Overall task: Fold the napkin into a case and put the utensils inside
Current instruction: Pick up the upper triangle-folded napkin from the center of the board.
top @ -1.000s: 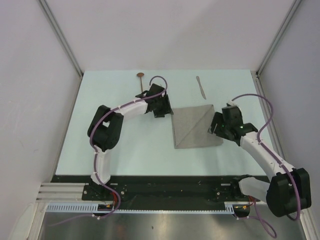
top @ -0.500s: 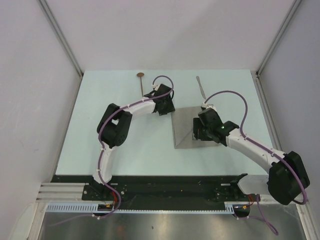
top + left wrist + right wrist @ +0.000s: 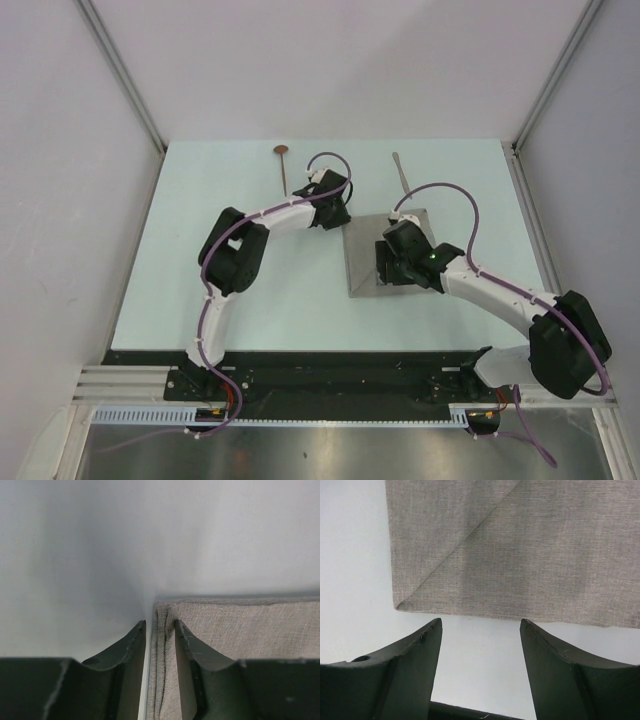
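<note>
Swung in leftward, the right hand (image 3: pixel 480 624) hangs wide open over the napkin (image 3: pixel 520 545) while the left hand (image 3: pixel 160 626) is closing on the limp cloth's layered corner.

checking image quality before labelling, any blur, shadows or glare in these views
Top external: even, diffuse light, no glare on the table. Left wrist: napkin weave sharp, near fingers soft, grey shadow falls on the table left of the cloth. Right wrist: napkin weave crisp, dark fingers lack detail.
</note>
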Robot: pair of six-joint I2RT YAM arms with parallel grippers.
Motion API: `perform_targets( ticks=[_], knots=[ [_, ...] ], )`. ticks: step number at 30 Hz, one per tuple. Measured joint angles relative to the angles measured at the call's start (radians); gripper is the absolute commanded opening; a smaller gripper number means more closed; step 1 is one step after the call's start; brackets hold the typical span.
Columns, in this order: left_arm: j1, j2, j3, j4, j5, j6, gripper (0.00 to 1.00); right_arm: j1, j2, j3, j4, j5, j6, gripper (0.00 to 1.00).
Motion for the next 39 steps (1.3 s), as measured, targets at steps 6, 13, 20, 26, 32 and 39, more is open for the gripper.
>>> perform_targets(
  ticks=[6,13,20,26,32,39],
  knots=[
    [-0.007,0.0,-0.02,0.052,0.0,-0.02,0.33,0.06,0.05,0.017,0.018,0.008,-0.006,0.68],
    [-0.01,0.002,-0.023,0.058,-0.008,-0.038,0.24,0.102,0.087,0.024,0.023,0.011,-0.006,0.69],
    [-0.011,0.002,-0.036,0.072,-0.019,-0.044,0.0,0.113,0.097,0.032,0.049,0.005,-0.007,0.71],
    [-0.011,-0.012,-0.059,0.082,-0.006,-0.052,0.0,0.184,0.169,0.052,0.113,-0.019,-0.057,0.57],
    [-0.005,-0.019,-0.057,0.044,0.031,-0.063,0.0,0.246,0.238,0.101,0.13,-0.007,-0.1,0.5],
    [0.006,-0.027,-0.072,0.045,0.072,-0.071,0.0,0.325,0.314,0.149,0.116,0.081,-0.14,0.47]
  ],
)
